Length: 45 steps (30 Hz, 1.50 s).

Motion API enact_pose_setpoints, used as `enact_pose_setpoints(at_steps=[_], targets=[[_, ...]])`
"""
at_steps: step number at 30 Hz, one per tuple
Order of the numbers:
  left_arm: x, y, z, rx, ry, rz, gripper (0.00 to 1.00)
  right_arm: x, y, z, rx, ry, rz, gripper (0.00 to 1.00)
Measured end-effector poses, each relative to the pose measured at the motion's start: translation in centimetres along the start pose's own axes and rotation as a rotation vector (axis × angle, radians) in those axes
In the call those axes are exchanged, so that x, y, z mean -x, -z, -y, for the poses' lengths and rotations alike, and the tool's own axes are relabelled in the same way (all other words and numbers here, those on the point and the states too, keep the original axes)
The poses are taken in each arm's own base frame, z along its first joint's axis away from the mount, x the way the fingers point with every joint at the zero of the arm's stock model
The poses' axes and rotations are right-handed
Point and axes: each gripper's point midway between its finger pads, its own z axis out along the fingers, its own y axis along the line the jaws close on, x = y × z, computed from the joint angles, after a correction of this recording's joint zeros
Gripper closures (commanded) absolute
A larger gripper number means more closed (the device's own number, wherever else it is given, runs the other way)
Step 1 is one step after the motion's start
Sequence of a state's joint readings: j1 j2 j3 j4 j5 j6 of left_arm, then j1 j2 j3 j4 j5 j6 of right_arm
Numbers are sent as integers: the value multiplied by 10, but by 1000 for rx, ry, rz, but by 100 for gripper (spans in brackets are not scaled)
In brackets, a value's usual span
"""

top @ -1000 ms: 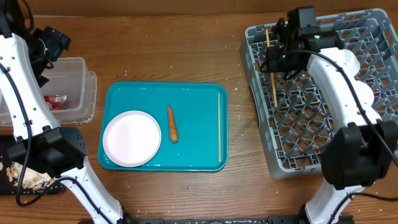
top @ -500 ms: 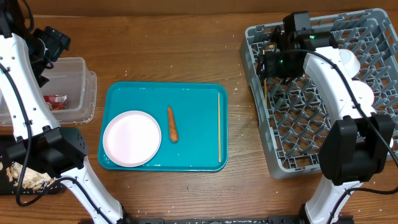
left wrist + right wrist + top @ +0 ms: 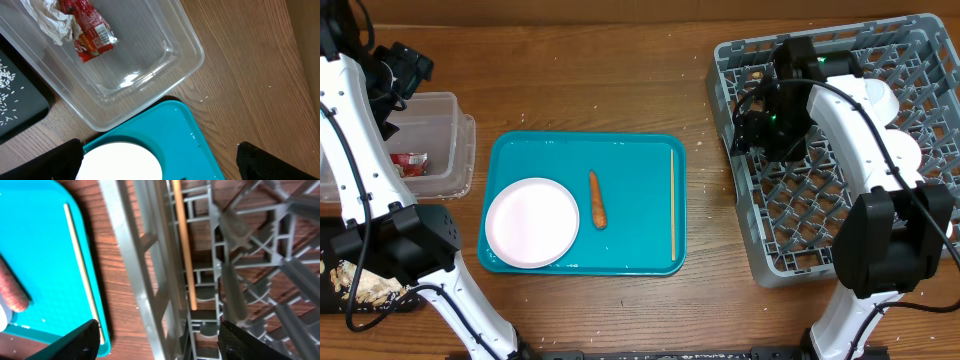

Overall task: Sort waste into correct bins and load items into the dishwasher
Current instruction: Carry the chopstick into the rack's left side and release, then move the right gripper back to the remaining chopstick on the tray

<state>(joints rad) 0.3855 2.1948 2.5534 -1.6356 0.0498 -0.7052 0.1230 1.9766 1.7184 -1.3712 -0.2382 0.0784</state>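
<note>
My right gripper stands open over the left side of the grey dishwasher rack, nothing between its fingers. One light-wood chopstick lies on the rack's lattice just ahead of it. The other chopstick rests along the right edge of the teal tray, beside an orange carrot stick and a round white plate. My left gripper is wide open and empty near the clear tub, which holds a red wrapper and crumpled tissue.
A black tray with food scraps and rice sits at the near left corner. White bowls stand in the rack's right half, partly hidden by my right arm. Upright pegs fill the rack floor.
My right gripper went from shut to open, letting the chopstick drop into the rack, and shifted a little toward the near side. The left arm has not moved.
</note>
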Motion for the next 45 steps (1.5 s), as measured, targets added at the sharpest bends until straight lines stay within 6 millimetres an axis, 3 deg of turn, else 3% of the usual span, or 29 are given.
enact_pose_setpoints(at_steps=[5, 10, 13, 16, 17, 27, 35, 45], targets=[[0, 0, 0, 0, 0, 0, 0, -2, -10, -4, -15, 23, -5, 22], [0, 0, 0, 0, 0, 0, 0, -14, -36, 2, -39, 19, -42, 27], [0, 0, 0, 0, 0, 0, 0, -19, -46, 6, -50, -15, -57, 38], [0, 0, 0, 0, 0, 0, 0, -16, -47, 8, -62, -46, -40, 63], [0, 0, 0, 0, 0, 0, 0, -12, -48, 9, -67, -81, -25, 66], [0, 0, 0, 0, 0, 0, 0, -7, -51, -2, -76, -240, 12, 62], [0, 0, 0, 0, 0, 0, 0, 2, -53, -4, -170, -357, 101, 62], [0, 0, 0, 0, 0, 0, 0, 11, -54, -10, -164, -422, 153, 65]])
